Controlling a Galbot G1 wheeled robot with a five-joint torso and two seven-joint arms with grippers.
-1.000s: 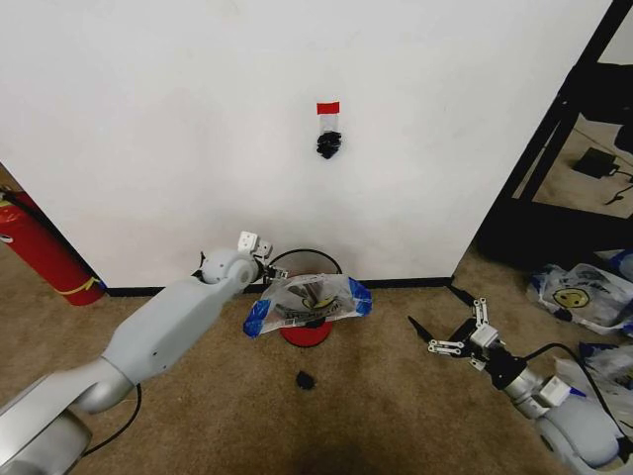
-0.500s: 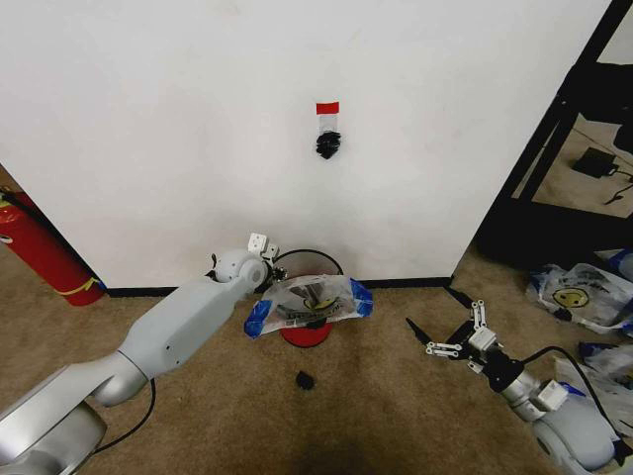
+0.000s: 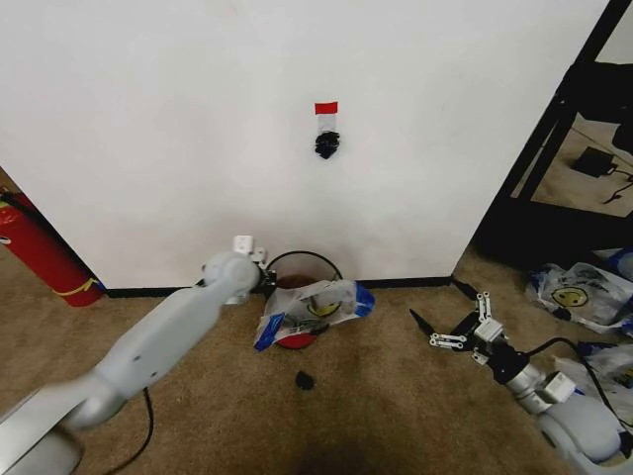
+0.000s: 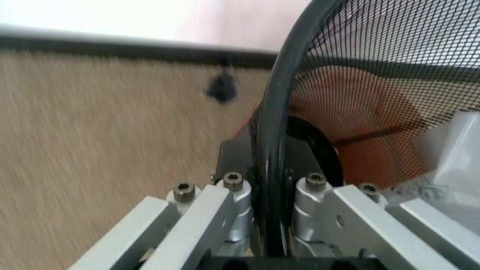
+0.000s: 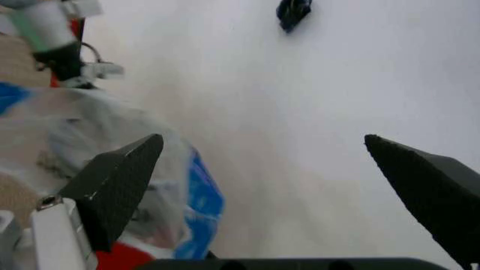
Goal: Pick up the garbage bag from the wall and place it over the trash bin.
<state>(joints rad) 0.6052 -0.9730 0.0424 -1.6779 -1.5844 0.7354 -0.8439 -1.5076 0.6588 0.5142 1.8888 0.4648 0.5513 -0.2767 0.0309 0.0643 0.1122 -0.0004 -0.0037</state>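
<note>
Landmark: bin (image 3: pixel 300 287), on carpet against wall (image 3: pixel 178 119), below hook (image 3: pixel 326 145).

- Left tool (image 3: pixel 259 277) at bin's left rim; we clamp rim (image 4: pixel 271 169) between fingers (image 4: pixel 225 219), likely to steady or reposition bin.
- Bag (image 3: pixel 312 309) draped over bin's front and right side, sagging toward carpet; mouth not over rim. We judge placement incomplete.
- Right tool (image 3: pixel 447 334) low, well right of bin, fingers (image 5: pixel 120 185) spread wide, aimed at wall, holding nothing.
- Small dark scrap (image 3: pixel 306 379) on carpet in front of bin.

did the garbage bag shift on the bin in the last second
Yes. The garbage bag's left end shifted right and forward on the trash bin, baring more of the left rim; the left gripper grips that rim.
</note>
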